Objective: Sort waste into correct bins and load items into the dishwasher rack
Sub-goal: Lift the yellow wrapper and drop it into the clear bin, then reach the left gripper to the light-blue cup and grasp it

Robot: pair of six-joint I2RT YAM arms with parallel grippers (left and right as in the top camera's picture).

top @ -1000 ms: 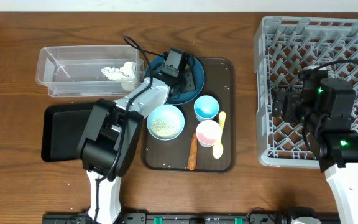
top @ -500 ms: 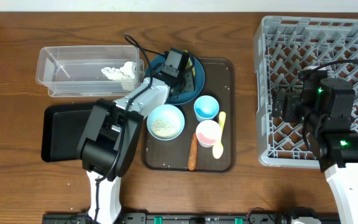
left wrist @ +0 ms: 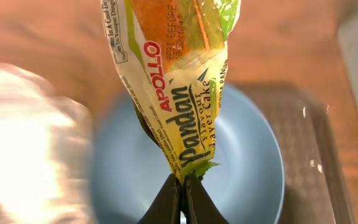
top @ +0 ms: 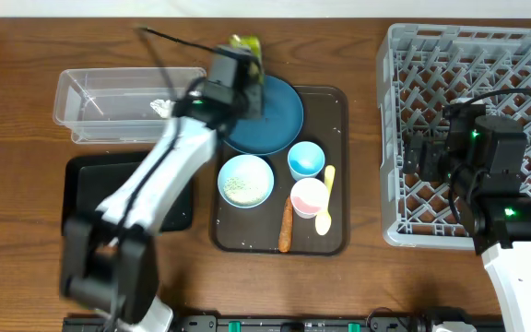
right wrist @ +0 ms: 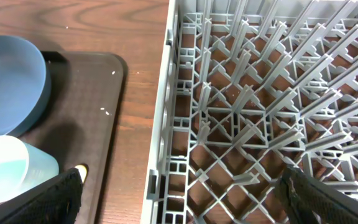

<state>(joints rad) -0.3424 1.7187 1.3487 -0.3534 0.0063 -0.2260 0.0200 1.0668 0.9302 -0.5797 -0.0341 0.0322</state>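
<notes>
My left gripper (left wrist: pixel 183 186) is shut on a yellow-green printed wrapper (left wrist: pixel 173 81), held above the dark blue plate (left wrist: pixel 241 162). In the overhead view the wrapper (top: pixel 246 46) sits at the plate's (top: pixel 279 115) far left edge, near the clear tub (top: pixel 81 106) holding white tissue (top: pixel 162 108). The black tray (top: pixel 81 180) lies below the tub. On the brown serving tray are a white bowl with rice (top: pixel 245 181), a light blue cup (top: pixel 305 160), a pink cup (top: pixel 308 196), a yellow spoon (top: pixel 325 203) and a carrot stick (top: pixel 286 226). My right gripper (right wrist: pixel 179 193) is open over the grey rack's (top: pixel 468 55) left edge.
The brown serving tray (top: pixel 335 101) lies between the bins and the rack. In the right wrist view the rack wall (right wrist: pixel 166 124) stands just right of the tray's edge (right wrist: pixel 114 81), with the plate (right wrist: pixel 11 74) and blue cup (right wrist: pixel 11 171) at left.
My left arm has lifted off the plate and swung up and left, carrying the wrapper out over the plate's far left edge. The right arm has not moved.
</notes>
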